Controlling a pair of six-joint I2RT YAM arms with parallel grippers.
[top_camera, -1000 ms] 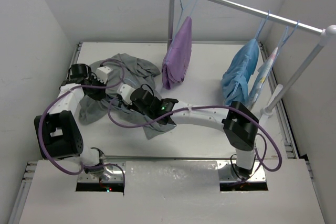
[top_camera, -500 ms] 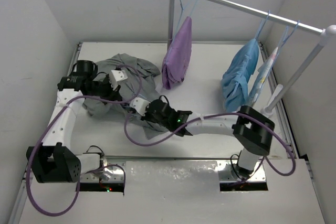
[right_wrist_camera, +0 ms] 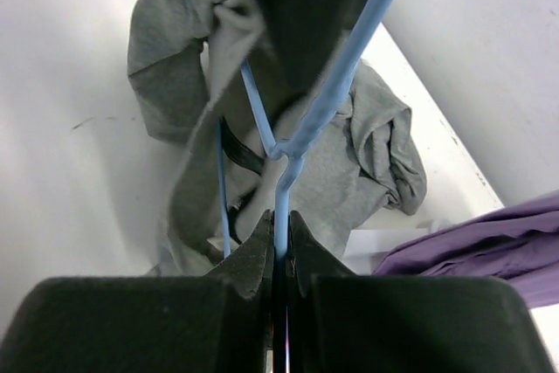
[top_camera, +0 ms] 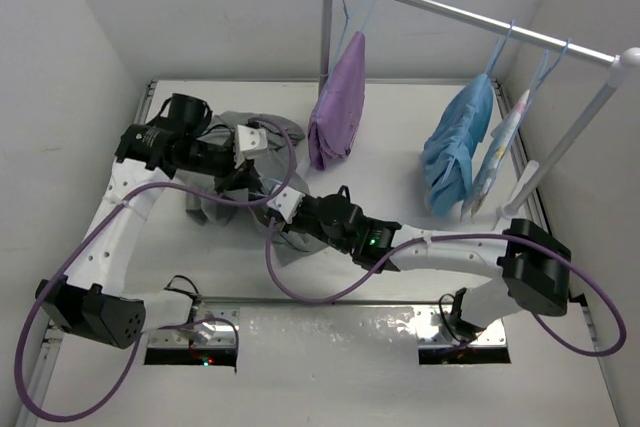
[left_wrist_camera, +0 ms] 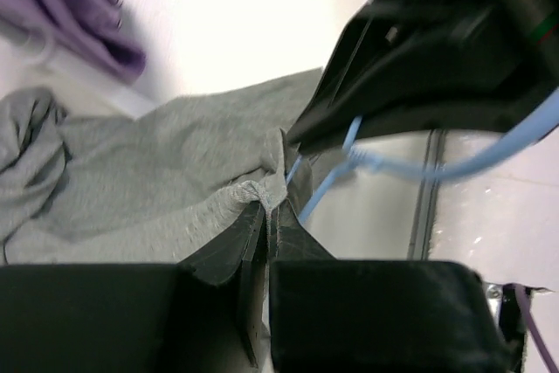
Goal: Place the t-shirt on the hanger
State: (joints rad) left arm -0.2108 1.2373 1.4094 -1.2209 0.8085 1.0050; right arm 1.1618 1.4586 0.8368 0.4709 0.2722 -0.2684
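The grey t-shirt (top_camera: pixel 215 197) is bunched at the table's back left, partly lifted between the two arms. My left gripper (top_camera: pixel 252 162) is shut on a ribbed edge of the t-shirt (left_wrist_camera: pixel 253 191) and holds it up. My right gripper (top_camera: pixel 285 209) is shut on the neck of the pale-blue wire hanger (right_wrist_camera: pixel 281 194), just below its twist. The hanger's wires (left_wrist_camera: pixel 323 194) run up into the folds of the t-shirt (right_wrist_camera: pixel 188 41). Most of the hanger is hidden by cloth and by the arms in the top view.
A clothes rail (top_camera: pixel 470 15) stands across the back right on white posts. A purple garment (top_camera: pixel 338 102) hangs at its left end and a light-blue garment (top_camera: pixel 455 142) near its right end, with a pale item on a blue hanger (top_camera: pixel 545 62) beside it.
Both grippers have moved up. The left gripper has pulled the t-shirt's edge rightward and up, and the right gripper with the hanger has followed it. The t-shirt is more gathered.
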